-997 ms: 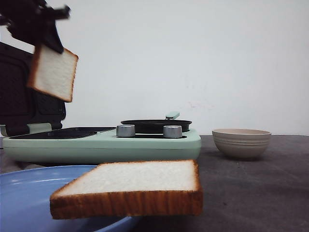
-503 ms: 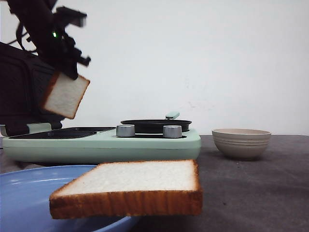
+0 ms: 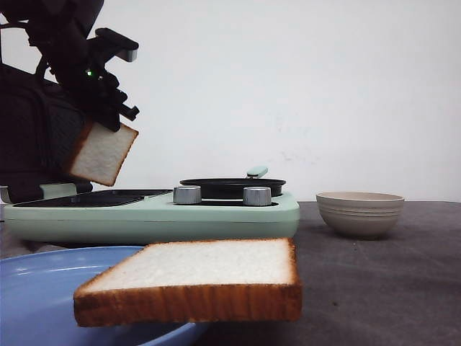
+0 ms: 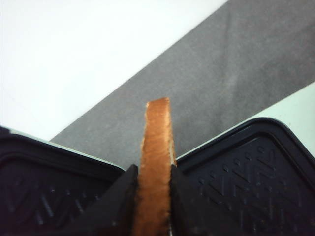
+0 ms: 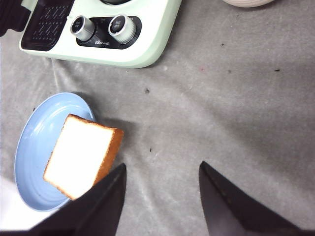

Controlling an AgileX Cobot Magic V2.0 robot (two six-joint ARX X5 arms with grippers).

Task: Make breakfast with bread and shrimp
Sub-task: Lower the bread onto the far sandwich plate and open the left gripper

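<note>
A plain white wall (image 3: 302, 86) fills the background behind the table (image 3: 389, 274). The wall surface is bare, with a few faint marks near its lower part. The table is covered with a dark grey cloth showing creases and small specks. Lighting is even and diffuse, with soft shadows.

- The left arm reaches in from the upper left of the front view, angled downward above the grill plate (image 3: 94, 198) of the green breakfast maker (image 3: 151, 216).
- The left gripper (image 4: 153, 196) is clamped on a bread slice (image 3: 101, 153), one finger on each white face; the slice hangs tilted below it, clear of the plate.
- The right gripper (image 5: 160, 196) hangs high over the grey table (image 5: 236, 108), its camera looking straight down.
- Its two dark fingers (image 5: 101, 206) stand spread apart with nothing between them.
</note>
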